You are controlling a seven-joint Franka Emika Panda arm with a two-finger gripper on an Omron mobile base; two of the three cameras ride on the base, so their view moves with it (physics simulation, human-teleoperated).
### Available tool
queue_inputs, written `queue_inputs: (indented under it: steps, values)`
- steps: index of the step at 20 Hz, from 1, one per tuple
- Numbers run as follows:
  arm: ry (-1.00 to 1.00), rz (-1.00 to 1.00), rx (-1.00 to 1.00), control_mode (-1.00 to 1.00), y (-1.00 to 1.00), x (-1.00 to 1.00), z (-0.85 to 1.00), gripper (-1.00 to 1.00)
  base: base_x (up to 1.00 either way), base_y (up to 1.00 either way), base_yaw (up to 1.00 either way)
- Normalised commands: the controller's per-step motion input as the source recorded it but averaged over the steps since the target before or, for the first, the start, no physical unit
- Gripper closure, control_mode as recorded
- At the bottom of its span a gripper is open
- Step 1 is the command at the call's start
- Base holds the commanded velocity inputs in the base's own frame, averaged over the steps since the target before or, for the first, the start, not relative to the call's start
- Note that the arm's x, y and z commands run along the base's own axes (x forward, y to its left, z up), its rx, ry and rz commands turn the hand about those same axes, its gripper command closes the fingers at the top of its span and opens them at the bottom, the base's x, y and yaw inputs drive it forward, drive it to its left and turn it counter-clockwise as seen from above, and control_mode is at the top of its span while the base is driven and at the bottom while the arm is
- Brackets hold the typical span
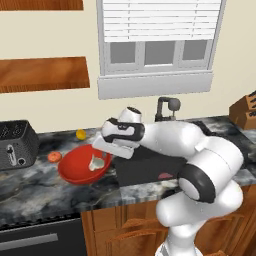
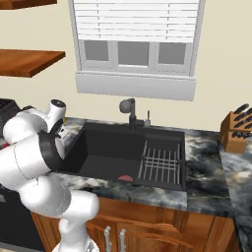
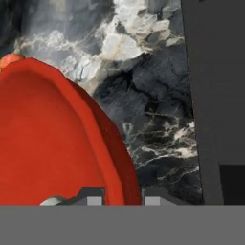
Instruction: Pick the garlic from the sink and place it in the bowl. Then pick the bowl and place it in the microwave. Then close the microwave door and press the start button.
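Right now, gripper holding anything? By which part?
The gripper is closed on the red bowl, pinching its rim, one finger inside, one outside. The garlic lies in the bowl.

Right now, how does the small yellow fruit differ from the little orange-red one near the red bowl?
The yellow fruit sits farther back toward the wall; the orange-red fruit lies nearer the front, close to the toaster. The yellow one looks slightly smaller. Both are small, round, and rest on the marbled counter beside the red bowl.

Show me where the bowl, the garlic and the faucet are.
bowl [image 1: 75,170], left base view, on its red inner wall.
garlic [image 1: 96,162], left base view, on the pale bulb.
faucet [image 2: 131,114], right base view, on its upright stem.
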Motion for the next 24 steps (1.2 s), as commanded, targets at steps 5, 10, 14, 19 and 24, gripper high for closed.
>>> queue_inputs:
  steps: [5,10,14,19,24]
  values:
    - [-0.03,-0.11,0.03,-1.0,-0.63,-0.53,1.0,1.0,0.0,0.0,0.0]
    - [-0.02,-0.18,0.0,-1.0,-0.83,-0.67,1.0,1.0,0.0,0.0,0.0]
    - [-0.02,-0.17,0.03,-1.0,-0.85,-0.64,0.97,1.0,0.0,0.0,0.0]
    - [-0.03,-0.22,0.1,-1.0,-0.69,-0.54,0.83,1.0,0.0,0.0,0.0]
    - [-0.12,-0.37,0.09,-1.0,-0.59,-0.41,0.63,1.0,0.0,0.0,0.0]
